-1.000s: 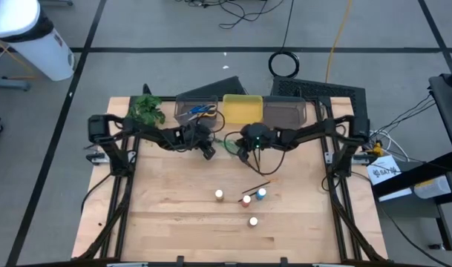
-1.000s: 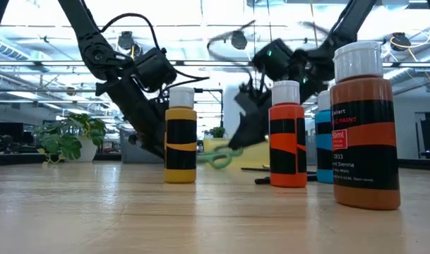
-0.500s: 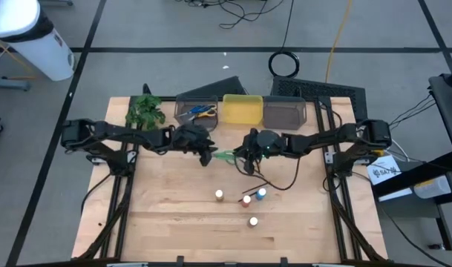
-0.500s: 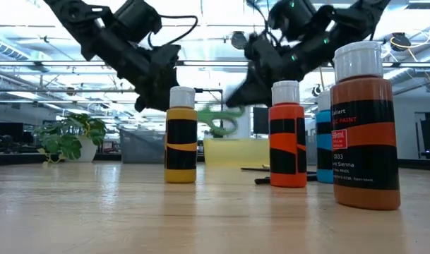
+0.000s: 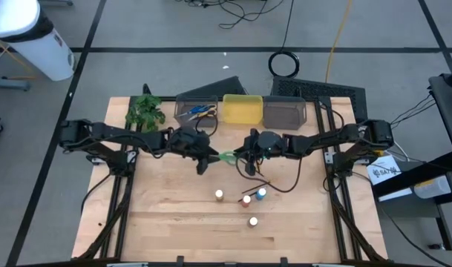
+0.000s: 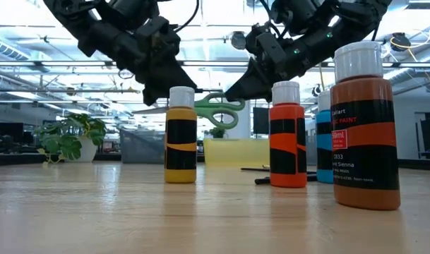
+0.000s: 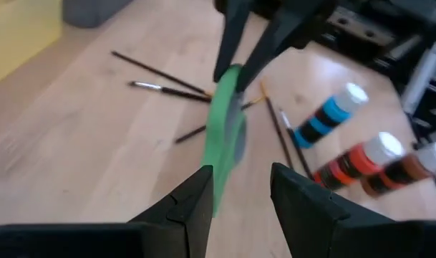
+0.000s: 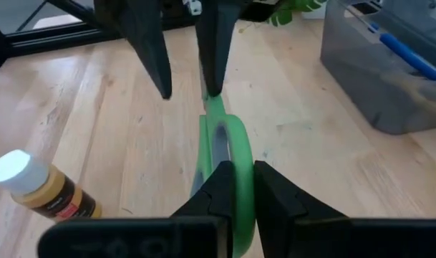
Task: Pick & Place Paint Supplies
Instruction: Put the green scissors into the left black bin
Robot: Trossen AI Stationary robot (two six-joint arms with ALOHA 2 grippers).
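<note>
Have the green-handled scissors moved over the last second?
Yes. In the low view the green-handled scissors, earlier down near the tabletop, now hang level with the yellow bottle's cap, held by the right gripper.

Both arms reach inward from the sides and meet tip to tip above the middle of the counter (image 5: 159, 222), raised clear of its surface. The right tool (image 5: 237, 155) points toward the left arm, its fingers (image 8: 268, 193) pressed tight on the green scissors (image 8: 228, 147). The left tool (image 5: 205, 160) faces it from the other side, its fingers (image 7: 192, 208) parted, standing on either side of the scissors' far end.
</note>
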